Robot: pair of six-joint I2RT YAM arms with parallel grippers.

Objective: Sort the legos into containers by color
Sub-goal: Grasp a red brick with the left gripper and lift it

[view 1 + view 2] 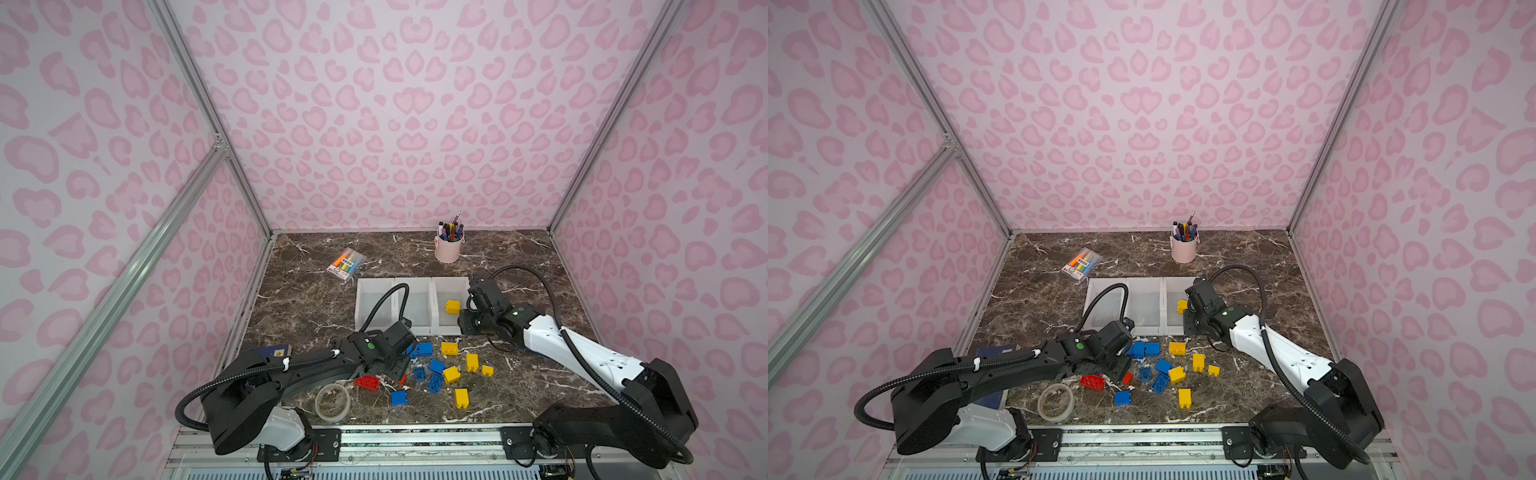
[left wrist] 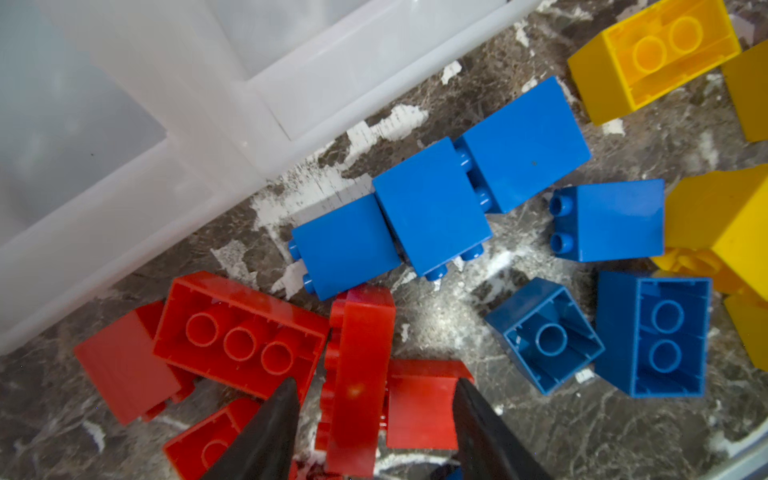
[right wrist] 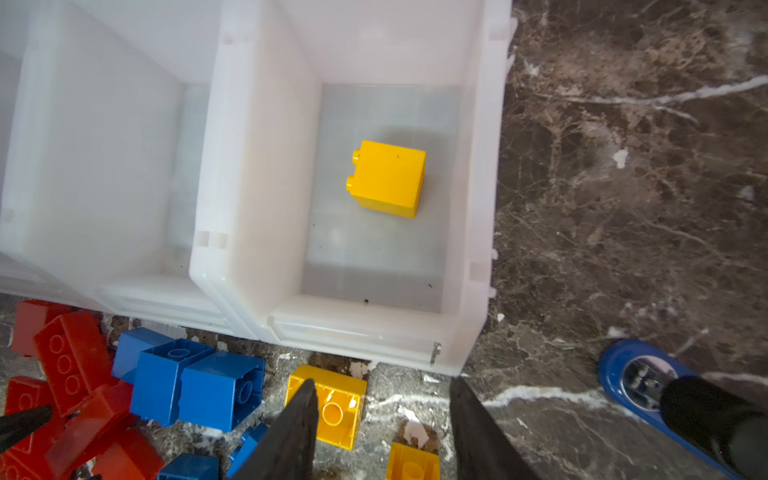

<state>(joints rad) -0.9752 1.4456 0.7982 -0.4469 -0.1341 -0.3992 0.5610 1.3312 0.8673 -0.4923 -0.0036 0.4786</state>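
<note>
While most of the legos (image 1: 436, 370) are lying loose near the front edge of the tabletop (image 1: 540, 374), just in front of the containers (image 1: 417, 286), one yellow lego (image 3: 388, 178) is sitting on its side in the container nearest the right edge. Red ones are lying at the left end of the scatter, blue in the middle, yellow toward the right.

We are holding our left gripper (image 2: 376, 384) low over the red ones, its jaws standing partly apart. Between them a red brick (image 2: 359, 332) is standing on its edge beside a flatter red piece (image 2: 419, 403). One finger (image 2: 473, 415) is at that piece's corner, and a gap is showing between the other finger and the upright brick, so we are seeing no firm grip.

We are holding our right gripper (image 3: 382, 386) by the front lip of the right-hand container, jaws partly open and empty, with a yellow brick (image 3: 332, 411) lying on the tabletop beneath them.

Farther out, a tape roll (image 1: 332, 402) is lying by the front edge toward the left corner, a highlighter pack (image 1: 346, 264) toward the back left, and a pen cup (image 1: 449, 249) is standing near the back edge.
</note>
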